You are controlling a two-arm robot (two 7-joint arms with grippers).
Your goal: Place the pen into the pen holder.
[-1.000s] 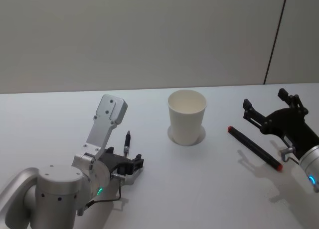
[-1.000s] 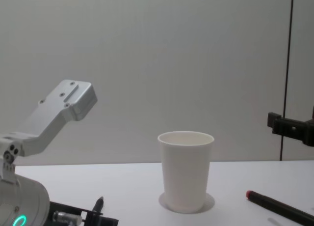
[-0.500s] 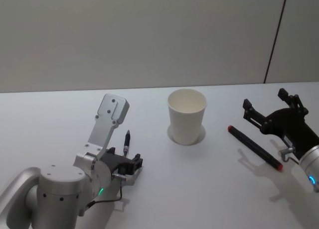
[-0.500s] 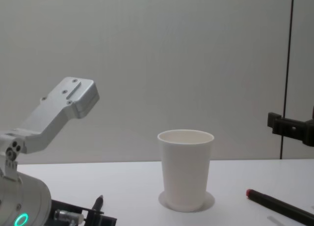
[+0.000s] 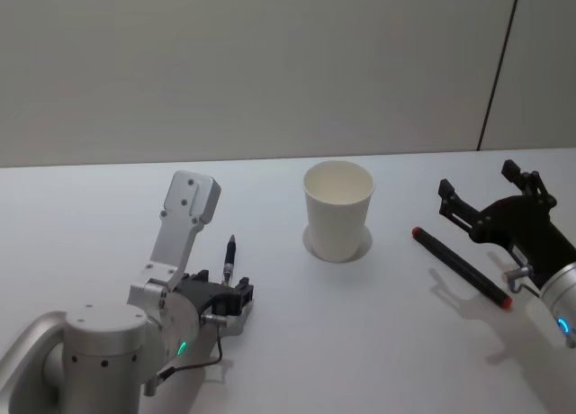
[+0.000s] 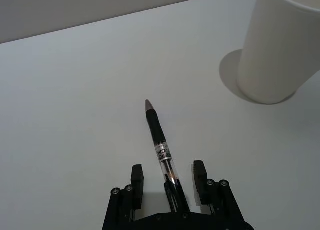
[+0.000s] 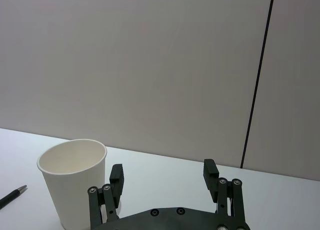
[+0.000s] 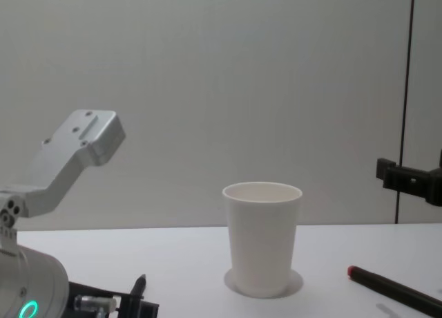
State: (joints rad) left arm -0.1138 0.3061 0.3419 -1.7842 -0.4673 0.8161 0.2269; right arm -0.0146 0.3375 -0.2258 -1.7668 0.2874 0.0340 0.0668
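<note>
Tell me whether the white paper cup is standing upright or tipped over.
Upright. The paper cup stands on its narrower base on the table, rim level on top, mouth facing up.

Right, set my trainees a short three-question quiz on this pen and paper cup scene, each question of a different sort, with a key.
1. True or false: the white paper cup lies tipped on its side.
2. How does the left gripper stand at the black pen? A) shut tight on it. B) open, one finger on each side of it. C) lifted high above the cup.
3. Fill in: the red-tipped marker lies by the open right gripper, on the robot's ____ side of the cup.

Key: 1 false; 2 B; 3 right.
</note>
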